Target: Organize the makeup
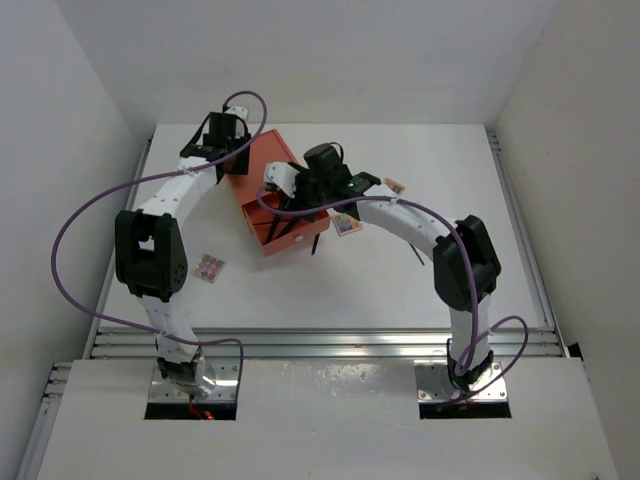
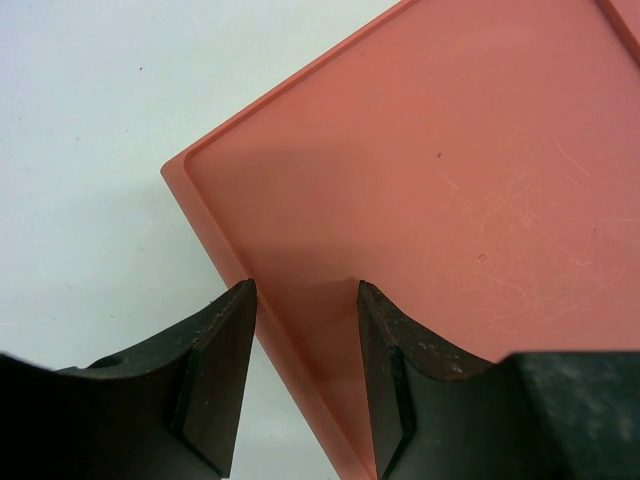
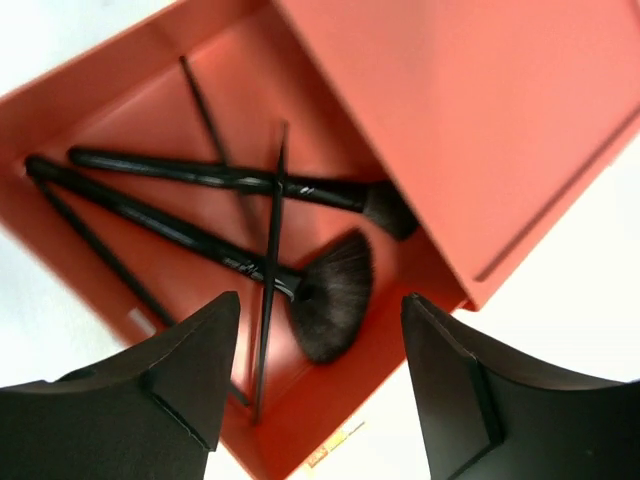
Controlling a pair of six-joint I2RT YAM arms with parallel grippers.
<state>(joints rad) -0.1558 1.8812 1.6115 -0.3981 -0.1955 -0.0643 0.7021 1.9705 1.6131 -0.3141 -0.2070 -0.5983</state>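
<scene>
top view / box: the orange-red box (image 1: 262, 165) sits askew on the counter (image 1: 400, 290), toward the far edge and left of its middle.
top view / drawer: the drawer (image 1: 290, 235) stands open on the box's near side.
top view / arms: the left pincer (image 1: 226, 135) is at the box's far-left corner, and the right pincer (image 1: 298, 205) hangs over the drawer.
top view / palettes: one palette (image 1: 208, 268) lies alone near the counter's left edge. A second palette (image 1: 346, 224) lies just right of the drawer. A third palette (image 1: 395, 186) is farther right, about mid-counter.
left wrist / pincer: its fingers are apart, straddling the rim of the box's flat top. I cannot tell whether they touch it.
right wrist / pincer: its fingers are spread wide with nothing between them, above the drawer.
right wrist / brushes: in the drawer, a fan brush (image 3: 335, 290) and a round-headed brush (image 3: 385, 208) lie with their heads toward the box. A thin stick (image 3: 265, 340) crosses both handles, and more thin sticks lie beside them.
</scene>
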